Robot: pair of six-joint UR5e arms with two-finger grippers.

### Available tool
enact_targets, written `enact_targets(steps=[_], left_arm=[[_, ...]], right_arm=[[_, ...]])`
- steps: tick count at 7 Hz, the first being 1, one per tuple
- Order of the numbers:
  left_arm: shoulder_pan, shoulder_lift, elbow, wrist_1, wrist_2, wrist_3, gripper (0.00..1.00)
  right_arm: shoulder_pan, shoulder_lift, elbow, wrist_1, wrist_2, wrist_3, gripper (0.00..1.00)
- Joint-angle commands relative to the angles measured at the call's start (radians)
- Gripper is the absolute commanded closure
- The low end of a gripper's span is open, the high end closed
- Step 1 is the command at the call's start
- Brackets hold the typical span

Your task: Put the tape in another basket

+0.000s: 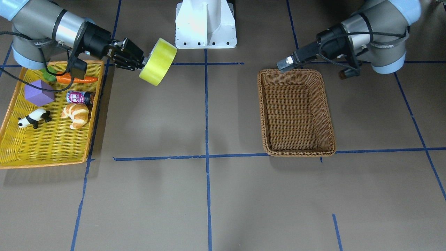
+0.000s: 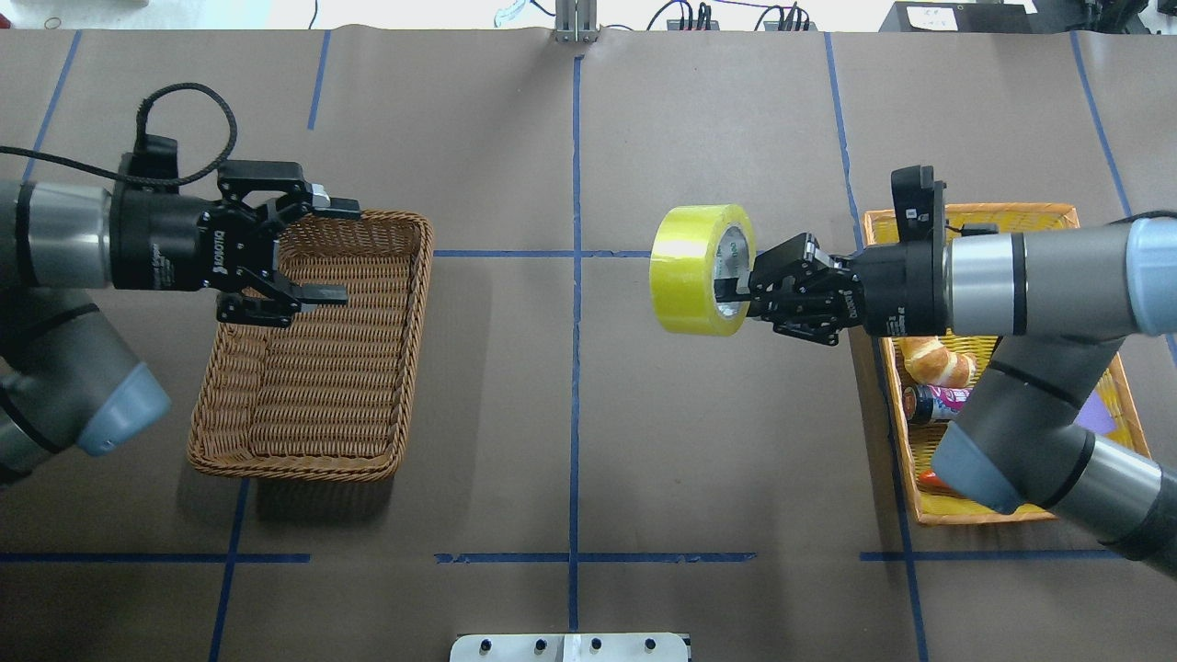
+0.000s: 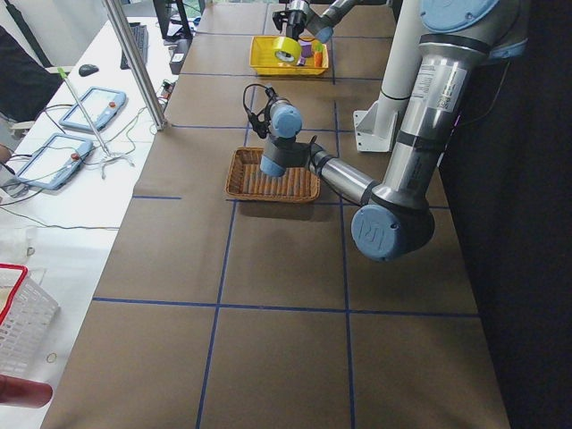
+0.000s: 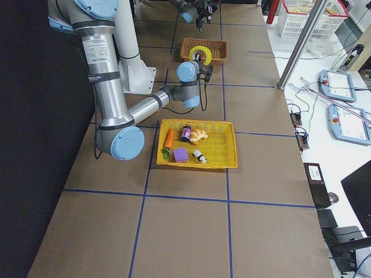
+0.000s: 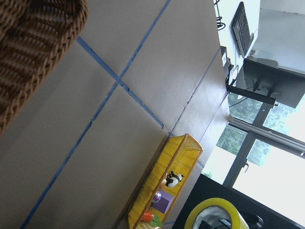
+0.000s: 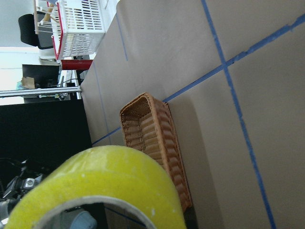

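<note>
Left pincer above basket mouth

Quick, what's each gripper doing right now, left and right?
Left gripper: open, empty, by the deep brown wicker basket.
Right gripper: shut on the wide yellow-green tape roll, held off the table.

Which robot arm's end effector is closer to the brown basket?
Left. The left end effector hovers open right above the basket, while the right end effector holds the tape in the air, far off to the side.
</note>
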Motion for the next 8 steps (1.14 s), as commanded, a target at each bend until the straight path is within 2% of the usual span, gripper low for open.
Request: enact_targets(steps=[1,3,5,8], left_arm=[[0.090,-0.040,-0.016,-0.044,0.081,-0.009,0.00],[0.146,-0.106,-0.013,-0.046,0.083,-0.006,0.00],[0.173,-0.134,-0.022,-0.065,0.089,-0.008,0.00],[0.260,-0.156,-0.025,-0.081,0.191,-0.008,0.00]], right_arm=[[-0.083,0.001,-0.001,0.125,-0.088,0.027,0.99],[-0.195,0.007,-0.013,0.226,-0.194,0.025,1.00],[-0.258,0.016,-0.016,0.245,-0.196,0.022,1.00],[-0.315,0.036,-0.017,0.245,-0.196,0.019,0.99]])
